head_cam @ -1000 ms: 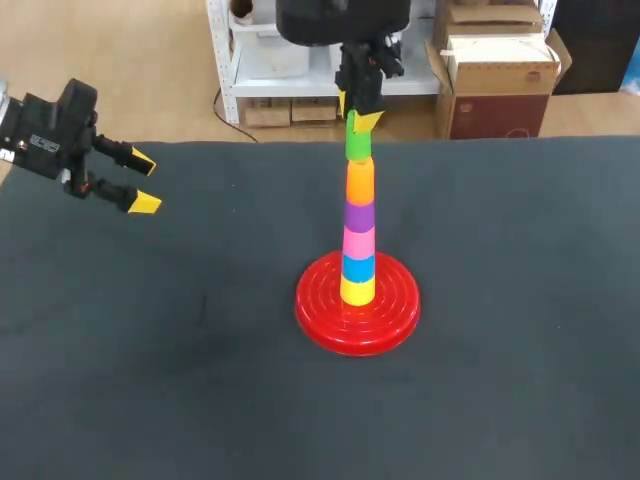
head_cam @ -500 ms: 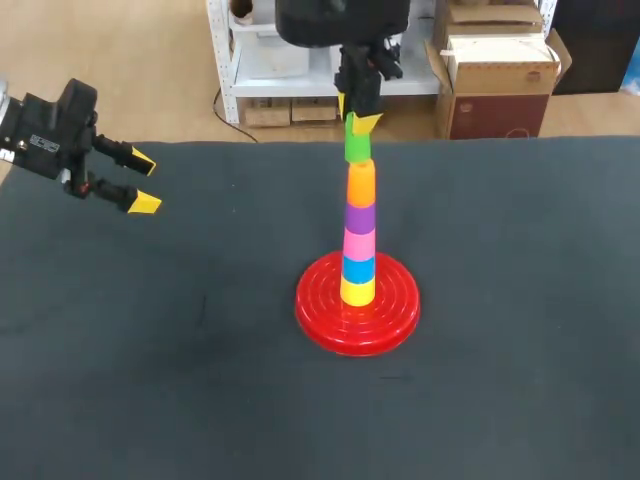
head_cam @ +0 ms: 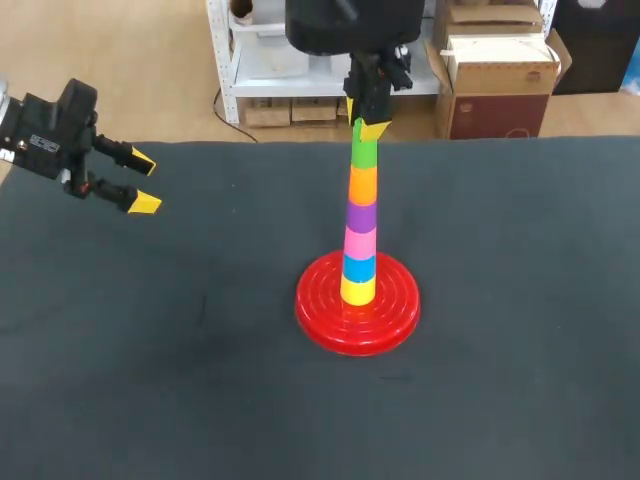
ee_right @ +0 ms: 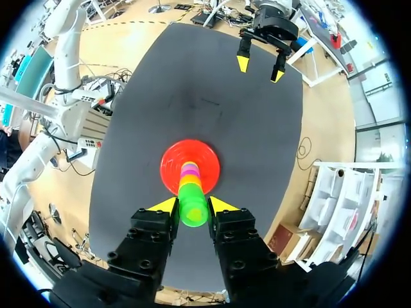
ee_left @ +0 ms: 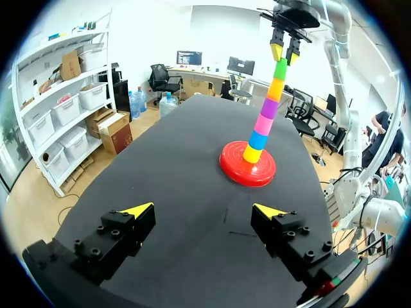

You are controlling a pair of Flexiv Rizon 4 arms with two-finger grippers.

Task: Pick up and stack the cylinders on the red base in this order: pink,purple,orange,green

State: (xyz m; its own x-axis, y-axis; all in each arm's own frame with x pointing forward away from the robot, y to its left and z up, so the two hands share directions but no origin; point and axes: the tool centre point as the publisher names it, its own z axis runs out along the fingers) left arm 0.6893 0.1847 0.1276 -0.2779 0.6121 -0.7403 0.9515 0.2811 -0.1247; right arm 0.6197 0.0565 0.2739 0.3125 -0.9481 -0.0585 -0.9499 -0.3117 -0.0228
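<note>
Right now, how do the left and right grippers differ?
The left gripper is open and empty; the right gripper is shut on the green cylinder. The left gripper hangs well aside of the red base; the right gripper is high above it. Both have yellow tips.

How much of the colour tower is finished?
Almost all. On the red base, above a yellow piece and a blue piece, the pink, purple and orange cylinders are stacked in order. The green cylinder sits on the orange one, with the right gripper shut on it. Left to do: let go and lift away. The left gripper is open and empty.
</note>
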